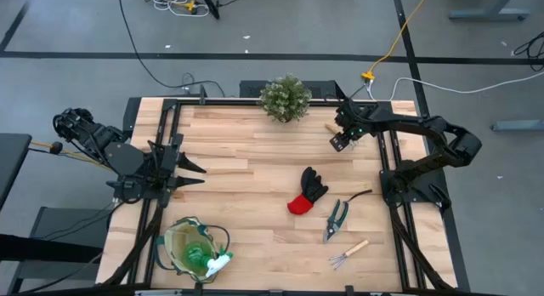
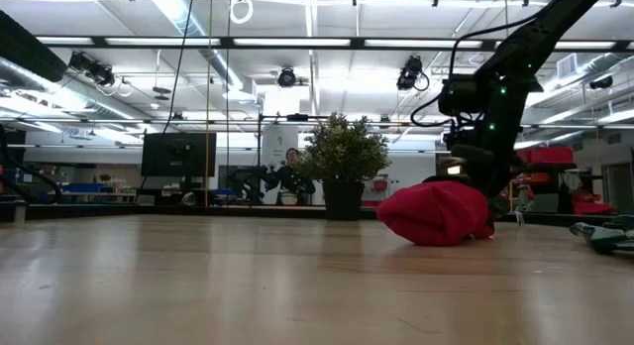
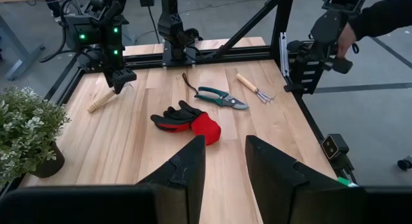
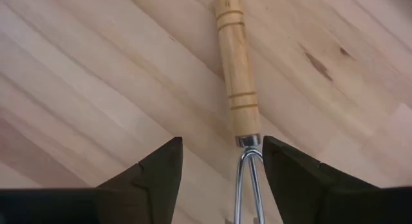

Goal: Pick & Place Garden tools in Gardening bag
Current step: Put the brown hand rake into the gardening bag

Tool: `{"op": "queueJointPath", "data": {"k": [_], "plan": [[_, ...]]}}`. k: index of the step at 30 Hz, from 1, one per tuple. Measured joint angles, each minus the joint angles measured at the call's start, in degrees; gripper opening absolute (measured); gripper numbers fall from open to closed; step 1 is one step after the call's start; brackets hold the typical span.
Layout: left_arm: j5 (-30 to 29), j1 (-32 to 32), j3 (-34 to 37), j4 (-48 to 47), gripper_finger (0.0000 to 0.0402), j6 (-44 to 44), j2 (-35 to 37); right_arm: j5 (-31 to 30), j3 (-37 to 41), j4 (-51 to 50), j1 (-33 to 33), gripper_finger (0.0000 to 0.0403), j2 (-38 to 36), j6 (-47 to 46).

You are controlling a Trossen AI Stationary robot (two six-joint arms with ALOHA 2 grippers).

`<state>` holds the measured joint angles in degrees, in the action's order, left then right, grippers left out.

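Observation:
A wooden-handled mini rake (image 4: 237, 69) lies flat on the table at the far right. My right gripper (image 4: 222, 169) hangs over it, pointing down and open. Its fingers (image 4: 154, 169) stand on either side of the metal neck (image 4: 248, 163), just below the handle, without touching it. The black-and-red glove (image 1: 308, 192), the pruning shears (image 1: 337, 218) and a second mini rake (image 1: 348, 253) lie on the table's right half. The tan gardening bag (image 1: 174, 245) stands at the near left with the green spray bottle (image 1: 208, 260) inside. My left gripper (image 1: 191, 173) waits mostly shut at the table's left edge.
A bushy potted plant (image 1: 285, 98) stands at the middle of the far edge, just left of my right gripper (image 1: 344, 139). Black frame rails run along the table's left (image 1: 161, 151) and right (image 1: 387, 160) sides. Bare wood lies between the bag and the glove.

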<state>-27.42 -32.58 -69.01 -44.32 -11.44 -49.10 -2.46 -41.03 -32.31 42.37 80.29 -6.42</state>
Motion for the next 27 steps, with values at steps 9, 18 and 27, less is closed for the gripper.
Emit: {"op": "queueJointPath", "data": {"k": [9, 18, 27], "plan": [[0.00, 0.00, 0.00, -0.02, 0.0117, -0.02, 0.00, -1.89, 1.46, 2.52, 0.11, 0.0217, 0.00, 0.24], [0.00, 0.00, 0.00, -0.02, 0.0117, -0.77, 0.00, -1.82, 1.46, 2.94, 1.55, 0.0217, 0.00, 1.52], [-0.02, 0.00, 0.00, -0.04, 0.0117, -1.44, 0.00, -1.26, 1.46, 2.96, 2.62, 0.0217, 0.00, 2.19]]}}
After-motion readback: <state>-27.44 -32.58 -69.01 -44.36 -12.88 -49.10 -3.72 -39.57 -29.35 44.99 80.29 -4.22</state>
